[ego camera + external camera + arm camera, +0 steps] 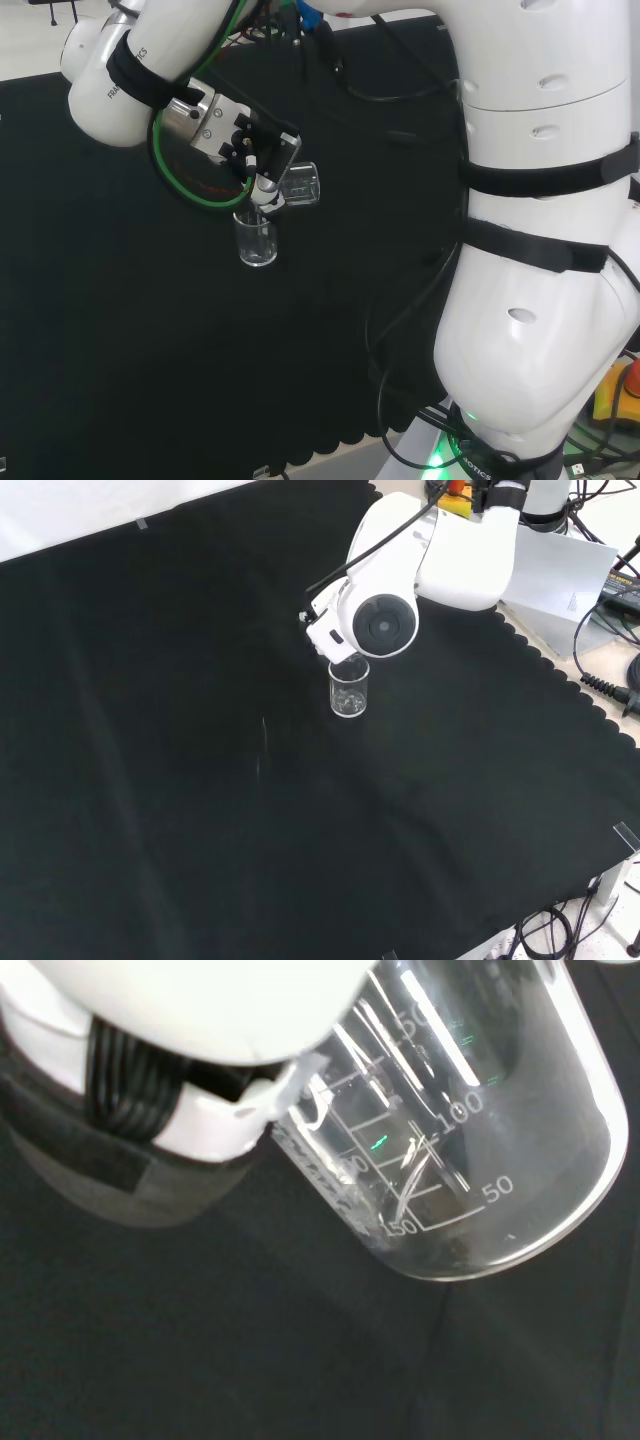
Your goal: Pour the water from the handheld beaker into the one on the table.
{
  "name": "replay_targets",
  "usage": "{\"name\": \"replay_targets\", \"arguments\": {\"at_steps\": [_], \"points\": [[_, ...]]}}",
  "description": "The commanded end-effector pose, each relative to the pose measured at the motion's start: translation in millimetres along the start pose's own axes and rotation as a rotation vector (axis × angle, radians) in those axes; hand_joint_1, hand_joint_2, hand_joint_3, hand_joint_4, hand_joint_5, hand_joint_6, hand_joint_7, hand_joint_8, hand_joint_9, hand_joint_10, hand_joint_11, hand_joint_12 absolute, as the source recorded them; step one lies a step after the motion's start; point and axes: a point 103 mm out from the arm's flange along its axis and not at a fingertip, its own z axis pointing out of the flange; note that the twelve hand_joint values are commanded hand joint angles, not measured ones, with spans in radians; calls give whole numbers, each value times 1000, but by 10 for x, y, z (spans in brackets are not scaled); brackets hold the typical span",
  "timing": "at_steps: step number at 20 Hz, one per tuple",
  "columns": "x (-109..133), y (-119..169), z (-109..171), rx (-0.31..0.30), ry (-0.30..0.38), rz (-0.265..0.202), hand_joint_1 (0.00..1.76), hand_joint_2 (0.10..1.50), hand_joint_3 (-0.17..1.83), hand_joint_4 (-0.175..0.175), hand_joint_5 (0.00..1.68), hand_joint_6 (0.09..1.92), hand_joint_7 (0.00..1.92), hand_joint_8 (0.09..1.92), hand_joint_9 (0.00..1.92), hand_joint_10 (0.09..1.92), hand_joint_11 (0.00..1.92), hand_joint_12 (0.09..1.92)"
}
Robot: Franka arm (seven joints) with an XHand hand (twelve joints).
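1. from the head view my hand (240,140) is up over the middle of the black cloth (120,330) on the counter, fingers curled round a clear beaker (300,184), so it's grasping that one.
2. the held beaker is tipped right over on its side in that view, lying roughly level, with its open end toward the hand and the second beaker just below.
3. the second beaker (256,240) stands upright on the cloth, directly under the hand's fingertips in the head view. its rim sits just beneath the lip of the tilted one; i can't tell if the two rims touch.
4. front view: the arm's white link (420,565) with the round grey cap (381,625) sits in front of the hand. the standing beaker (348,692) pokes out just below that cap, upright, a bit above and right of the cloth's centre.
5. there are glints near the bottom of the standing beaker in the front view, but whether that's water or just glass i can't tell.
6. wrist view: the held beaker (470,1130) is big and close, tilted, printed scale marks on its wall, with a blurred white part of the hand (180,1030) next to it. i can't see a clear water line inside it.
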Motion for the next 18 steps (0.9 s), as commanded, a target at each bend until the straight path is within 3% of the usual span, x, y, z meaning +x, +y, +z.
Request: {"name": "replay_targets", "arguments": {"at_steps": [1,18], "points": [[-10,2,2,5,1,-2,1155,600,841,16,1184,913,1506,832,1618,700,1263,708],[8,2,-44,27,-24,-5,1154,600,843,18,1182,919,1505,836,1616,706,1260,710]]}}
